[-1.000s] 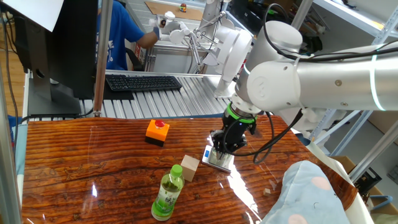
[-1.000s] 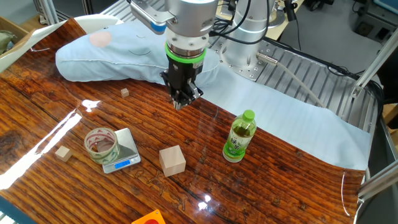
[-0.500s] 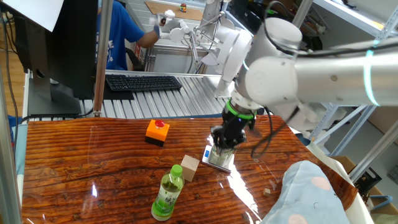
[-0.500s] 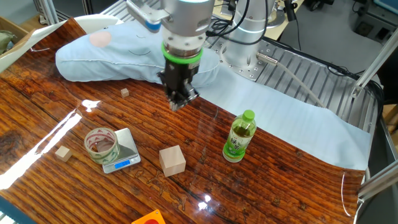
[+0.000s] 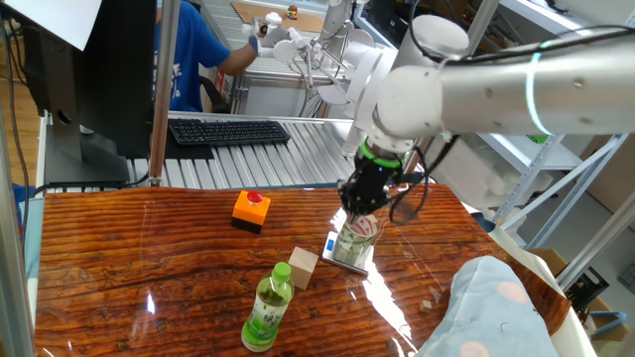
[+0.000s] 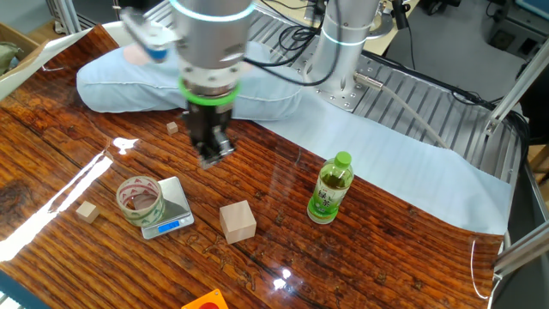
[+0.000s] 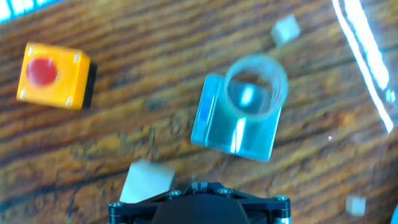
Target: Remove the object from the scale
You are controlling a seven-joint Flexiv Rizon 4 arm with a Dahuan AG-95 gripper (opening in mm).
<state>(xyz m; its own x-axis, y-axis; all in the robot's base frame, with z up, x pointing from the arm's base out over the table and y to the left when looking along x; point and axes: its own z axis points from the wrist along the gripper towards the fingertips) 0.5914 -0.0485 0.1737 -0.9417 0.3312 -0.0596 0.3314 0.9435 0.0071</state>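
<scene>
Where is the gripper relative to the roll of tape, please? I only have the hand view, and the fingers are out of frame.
Observer: In the other fixed view the gripper hangs above the bare table, apart from the roll of tape, which sits on the scale.
Operator: Thank you. Is anything tall standing nearby that my view misses?
Observer: Yes, a green-capped bottle stands upright beyond the wooden cube, on the side away from the scale.
Operator: And what lies behind the arm?
Observer: A pale blue pillow lies along the table's edge, behind the gripper.
</scene>
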